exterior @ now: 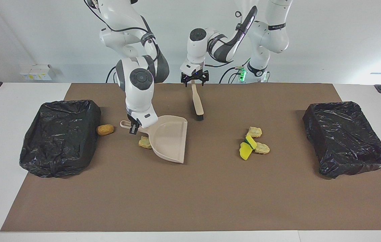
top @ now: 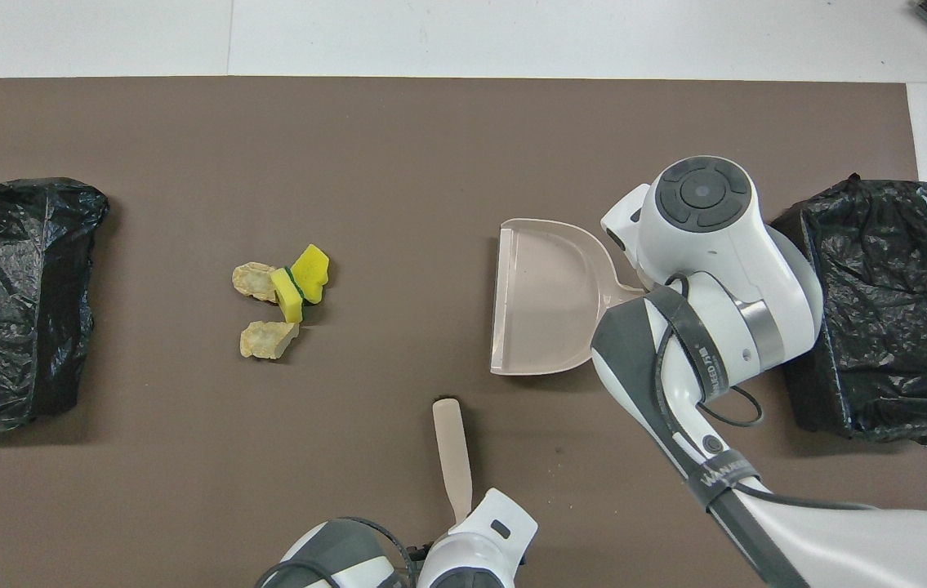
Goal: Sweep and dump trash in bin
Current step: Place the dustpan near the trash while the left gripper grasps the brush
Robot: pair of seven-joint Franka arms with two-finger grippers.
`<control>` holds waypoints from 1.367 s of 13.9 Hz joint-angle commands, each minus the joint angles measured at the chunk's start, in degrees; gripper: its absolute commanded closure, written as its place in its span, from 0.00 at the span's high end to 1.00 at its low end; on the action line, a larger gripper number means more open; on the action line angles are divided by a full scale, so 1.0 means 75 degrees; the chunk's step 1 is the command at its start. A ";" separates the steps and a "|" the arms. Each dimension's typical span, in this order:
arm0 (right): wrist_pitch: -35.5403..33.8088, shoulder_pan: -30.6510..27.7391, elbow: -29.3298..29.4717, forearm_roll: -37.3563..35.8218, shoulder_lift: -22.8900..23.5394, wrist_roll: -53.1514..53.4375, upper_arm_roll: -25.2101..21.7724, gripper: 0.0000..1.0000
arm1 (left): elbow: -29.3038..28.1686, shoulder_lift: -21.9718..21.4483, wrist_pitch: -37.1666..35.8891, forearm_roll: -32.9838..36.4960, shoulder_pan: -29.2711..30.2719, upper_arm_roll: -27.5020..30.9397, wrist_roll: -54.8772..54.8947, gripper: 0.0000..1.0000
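Observation:
My right gripper [exterior: 132, 129] is shut on the handle of the beige dustpan [exterior: 169, 137], which sits low over the brown mat. The pan's mouth faces the left arm's end of the table. From overhead the right arm hides that grip, and only the dustpan [top: 549, 306] shows. A yellowish scrap of trash [exterior: 145, 142] lies against the pan's back edge. My left gripper [exterior: 194, 80] stands open around the top of the brush [exterior: 197, 101], whose bristles rest on the mat. Two tan lumps and two yellow sponge bits [exterior: 246, 148] cluster toward the left arm's end [top: 287, 296].
A tan lump [exterior: 105, 129] lies beside the black-bagged bin [exterior: 59, 137] at the right arm's end. A second black-bagged bin [exterior: 348, 137] stands at the left arm's end. The brush [top: 452, 447] points away from the robots, between the pan and the cluster.

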 commanded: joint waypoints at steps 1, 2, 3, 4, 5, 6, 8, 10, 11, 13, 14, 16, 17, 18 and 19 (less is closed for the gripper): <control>0.0179 -0.0032 -0.0297 -0.0168 -0.0254 -0.0210 0.0047 0.00 | 0.0028 0.0028 0.0051 0.0026 -0.0115 0.0117 -0.0059 0.28; 0.0167 -0.0032 -0.0297 -0.0168 -0.0265 -0.0210 0.0047 0.00 | 0.0017 0.0028 0.0039 0.0037 -0.0103 0.0117 -0.0059 0.14; 0.0156 -0.0020 -0.0297 -0.0168 -0.0265 -0.0210 0.0047 0.00 | 0.0017 0.0016 0.0039 0.0037 -0.0103 0.0106 -0.0059 0.00; 0.0155 -0.0020 -0.0297 -0.0180 -0.0254 -0.0210 0.0047 0.00 | 0.0017 0.0016 0.0039 0.0037 -0.0103 0.0106 -0.0059 0.00; 0.0167 -0.0032 -0.0297 -0.0169 -0.0265 -0.0210 0.0047 0.00 | 0.0017 0.0028 0.0039 0.0037 -0.0092 0.0106 -0.0013 0.00; 0.0156 -0.0009 -0.0286 -0.0168 -0.0265 -0.0210 0.0047 0.00 | 0.0017 -0.0007 0.0028 0.0037 -0.0057 0.0117 0.0069 0.00; 0.0167 -0.0032 -0.0286 -0.0168 -0.0254 -0.0210 0.0058 0.00 | 0.0180 -0.0206 -0.0286 0.0037 0.0106 0.0164 0.0093 0.00; 0.0202 -0.0032 -0.0286 -0.0168 -0.0254 -0.0198 0.0058 0.00 | 0.0636 -0.0312 -0.1222 0.0107 0.0515 0.0187 0.0314 0.00; 0.0272 0.0014 -0.0286 -0.0168 -0.0254 -0.0198 0.0058 0.00 | 0.0754 -0.0335 -0.1470 0.0212 0.0820 0.0188 0.0583 0.00; 0.0284 0.0108 -0.0181 -0.0203 -0.0184 -0.0198 0.0058 0.00 | 0.0802 -0.0650 -0.1670 0.0365 0.1417 0.0188 0.0889 0.00; 0.0308 0.0155 -0.0169 -0.0343 -0.0149 -0.0175 0.0070 0.00 | 0.0837 -0.0803 -0.1939 0.0458 0.1722 0.0188 0.1134 0.00; 0.0226 0.0412 0.0076 -0.0426 -0.0079 -0.0174 0.0070 0.00 | 0.0989 -0.1154 -0.2420 0.0459 0.2483 0.0199 0.1905 0.00; 0.0249 0.0448 0.0101 -0.0519 0.0015 -0.0140 0.0082 0.00 | 0.1198 -0.1202 -0.2735 0.0482 0.2986 0.0199 0.2362 0.00; 0.0180 0.0634 0.0159 -0.0613 0.0051 -0.0116 0.0105 0.00 | 0.1537 -0.1098 -0.3133 0.0668 0.3431 0.0176 0.2900 0.00; 0.0121 0.0914 0.0206 -0.0869 0.0179 -0.0046 0.0071 0.00 | 0.1796 -0.0935 -0.3369 0.0890 0.3796 0.0176 0.3300 0.00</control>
